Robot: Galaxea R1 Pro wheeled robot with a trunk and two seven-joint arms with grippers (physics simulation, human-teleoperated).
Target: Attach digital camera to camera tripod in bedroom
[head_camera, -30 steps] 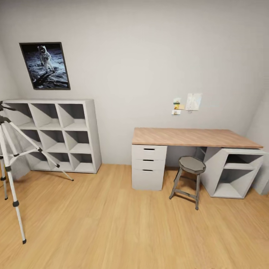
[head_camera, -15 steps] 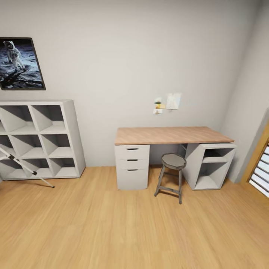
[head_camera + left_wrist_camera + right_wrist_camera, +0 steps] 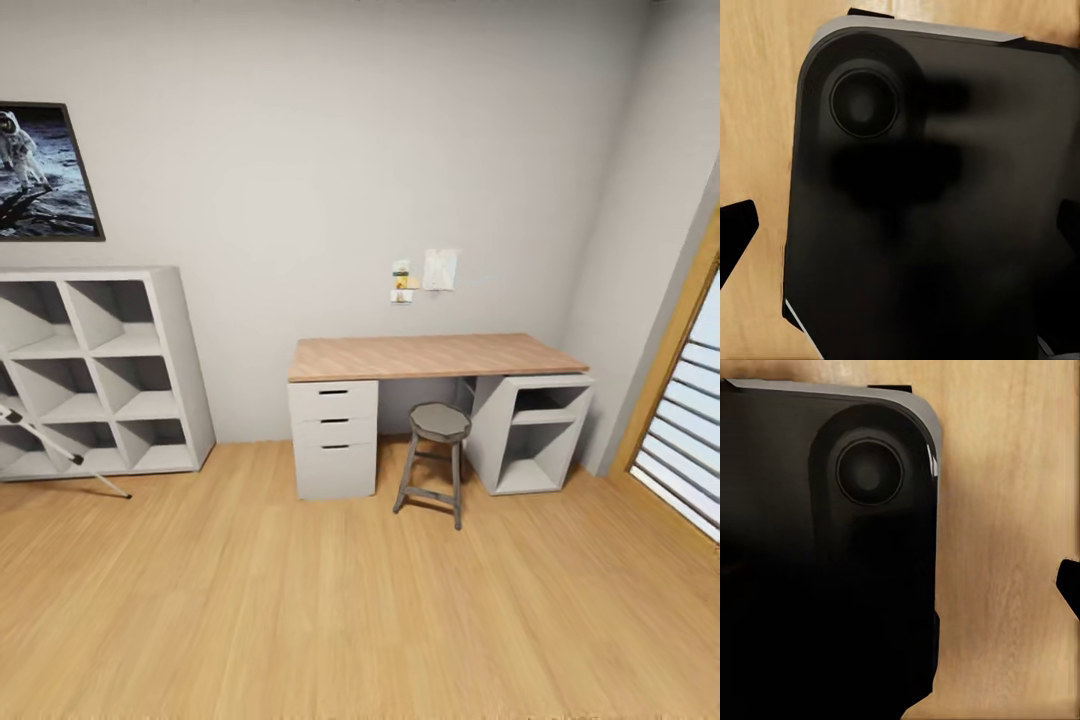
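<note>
One thin silver leg of the camera tripod slants down to the plank floor at the far left of the head view, in front of the white cube shelving; the rest of the tripod is cut off by the picture's edge. The digital camera is out of view. In the left wrist view my left gripper is open, its dark fingertips far apart over my own black base, with nothing between them. In the right wrist view my right gripper is open too, one fingertip showing over the floor.
A wood-topped desk with white drawers and an open side unit stands against the grey wall. A grey stool sits in front of it. An oak door with frosted stripes is at the right.
The head camera has swung to the right, so everything has slid left in the picture. Most of the tripod has left the view, and the oak door has come in at the right.
</note>
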